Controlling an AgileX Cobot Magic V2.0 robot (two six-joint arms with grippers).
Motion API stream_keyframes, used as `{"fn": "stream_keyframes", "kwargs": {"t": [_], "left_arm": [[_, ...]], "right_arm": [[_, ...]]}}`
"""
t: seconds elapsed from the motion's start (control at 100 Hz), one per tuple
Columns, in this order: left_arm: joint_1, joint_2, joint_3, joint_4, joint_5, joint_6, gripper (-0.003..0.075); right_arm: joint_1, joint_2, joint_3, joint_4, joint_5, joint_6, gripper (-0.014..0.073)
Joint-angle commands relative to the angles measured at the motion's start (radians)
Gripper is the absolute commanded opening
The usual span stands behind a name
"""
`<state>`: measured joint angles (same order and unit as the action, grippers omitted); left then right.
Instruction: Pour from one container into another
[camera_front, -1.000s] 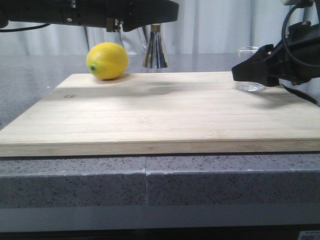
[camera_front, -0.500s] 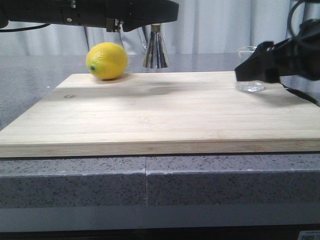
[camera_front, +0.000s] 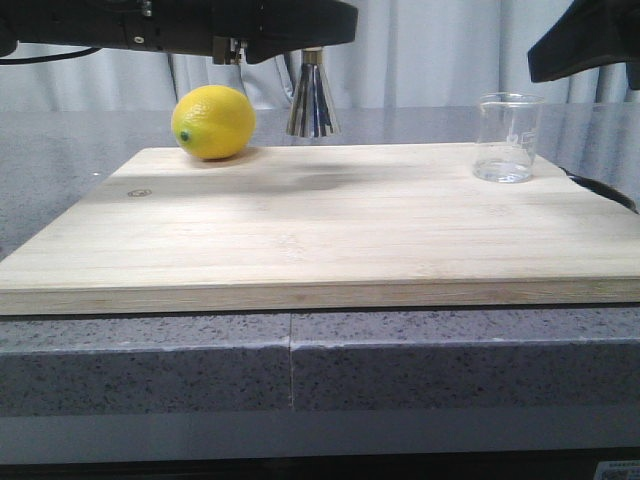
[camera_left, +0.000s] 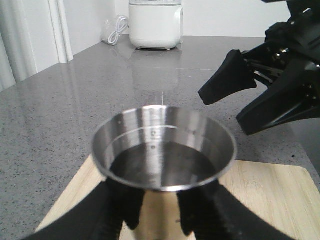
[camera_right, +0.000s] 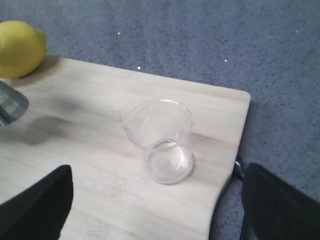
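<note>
Left tool (camera_left: 155, 212) pinches the steel jigger (camera_left: 163, 150), right tool (camera_right: 150, 210) hangs spread above the empty-looking beaker (camera_right: 160, 137), so pouring looks done and setting the jigger down comes next.

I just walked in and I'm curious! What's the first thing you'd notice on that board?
The bright yellow lemon at the far left of the wooden board jumps out first. Next to it stands the shiny steel jigger, gripped by the left gripper, with dark liquid in its top cup. Over at the far right, the clear glass beaker stands alone, empty.
</note>
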<state>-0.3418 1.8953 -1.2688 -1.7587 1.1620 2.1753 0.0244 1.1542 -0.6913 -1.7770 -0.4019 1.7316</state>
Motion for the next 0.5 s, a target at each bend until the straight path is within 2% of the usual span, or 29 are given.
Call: {"fn": "stream_keyframes", "kwargs": {"t": [0.0,0.41,0.45,0.49], "left_arm": [[-0.008,-0.059,-0.030,-0.094,0.105,-0.008,0.0262],[-0.008,-0.059,-0.030,-0.094,0.105,-0.008,0.0262],[-0.008,-0.059,-0.030,-0.094,0.105,-0.008,0.0262],[-0.008,-0.059,-0.030,-0.094,0.105,-0.008,0.0261]], "right_arm": [[-0.002,-0.043,-0.021,-0.090,-0.011,0.082,0.0621],[-0.005,-0.070,-0.020,-0.086,-0.146,0.117,0.0621],[-0.005,-0.070,-0.015,-0.037,-0.166,0.091,0.0621],[-0.005,-0.070,-0.002,0.044,-0.193,0.011,0.0621]]}}
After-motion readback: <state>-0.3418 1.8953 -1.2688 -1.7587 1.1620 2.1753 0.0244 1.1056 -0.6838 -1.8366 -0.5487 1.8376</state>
